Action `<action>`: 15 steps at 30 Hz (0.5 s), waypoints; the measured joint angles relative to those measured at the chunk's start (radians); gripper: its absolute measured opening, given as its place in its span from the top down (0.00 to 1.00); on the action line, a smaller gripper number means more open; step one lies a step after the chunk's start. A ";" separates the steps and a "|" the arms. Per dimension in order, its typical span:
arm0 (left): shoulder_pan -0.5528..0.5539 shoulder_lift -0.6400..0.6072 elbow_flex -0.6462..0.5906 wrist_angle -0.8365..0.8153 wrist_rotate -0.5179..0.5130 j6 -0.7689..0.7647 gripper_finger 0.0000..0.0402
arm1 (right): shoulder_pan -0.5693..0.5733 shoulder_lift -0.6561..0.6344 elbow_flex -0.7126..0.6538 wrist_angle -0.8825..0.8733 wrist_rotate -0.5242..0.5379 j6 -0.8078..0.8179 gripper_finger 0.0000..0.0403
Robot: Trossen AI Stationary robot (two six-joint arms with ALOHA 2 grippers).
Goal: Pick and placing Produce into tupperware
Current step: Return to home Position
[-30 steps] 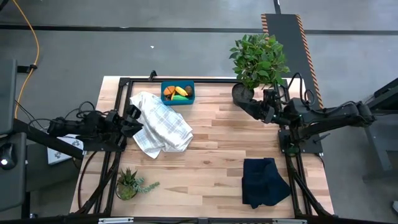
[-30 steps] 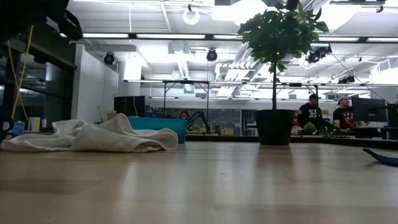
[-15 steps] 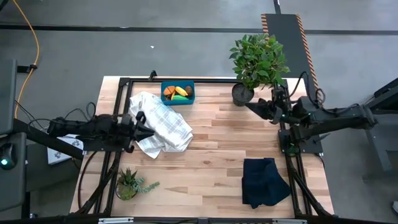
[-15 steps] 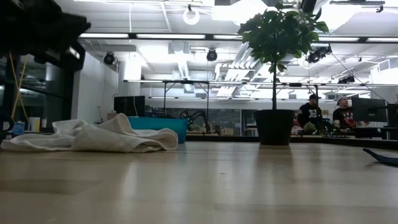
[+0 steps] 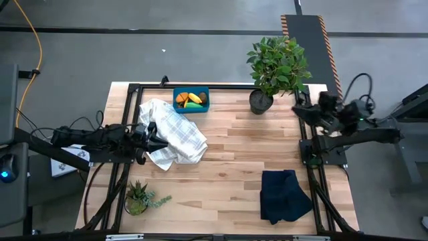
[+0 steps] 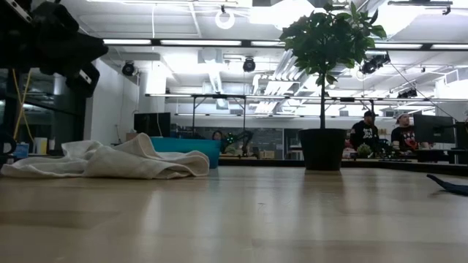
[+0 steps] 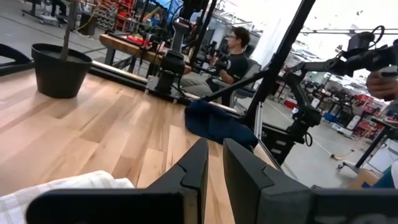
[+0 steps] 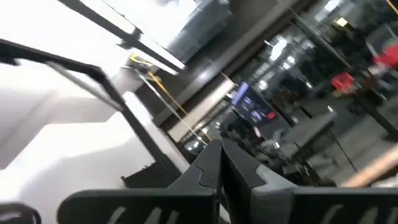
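Note:
The teal tupperware stands at the table's far edge, with the produce in it: an orange piece, a yellow banana and a green piece. In the low view the tupperware shows behind the white checked cloth. My left gripper hovers above the left part of that cloth, and in the left wrist view my left gripper is open by a narrow gap. My right gripper is shut, raised over the table's right edge, and in the right wrist view my right gripper points up into the room.
A leafy bush in a dark pot stands at the far right. A black folded cloth lies near right, and a small spiky potted plant near left. Bare wood lies between them. People sit beyond the table.
My right gripper has drawn back from beside the bush's pot toward the table's right edge and tipped upward. My left gripper has moved a little toward the table's right and near edges, over the white cloth, and come down somewhat. The cloth and the box have not moved.

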 joint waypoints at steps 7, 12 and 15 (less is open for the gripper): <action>0.000 0.000 0.000 0.000 0.001 0.000 0.90 | 0.000 -0.129 0.000 0.006 -0.096 -0.239 1.00; 0.000 0.000 0.000 0.000 0.001 0.002 0.90 | 0.000 -0.196 -0.097 0.158 -0.169 -0.377 1.00; 0.000 0.000 0.000 0.000 0.001 0.003 0.90 | 0.000 -0.238 -0.217 0.345 -0.169 -0.415 1.00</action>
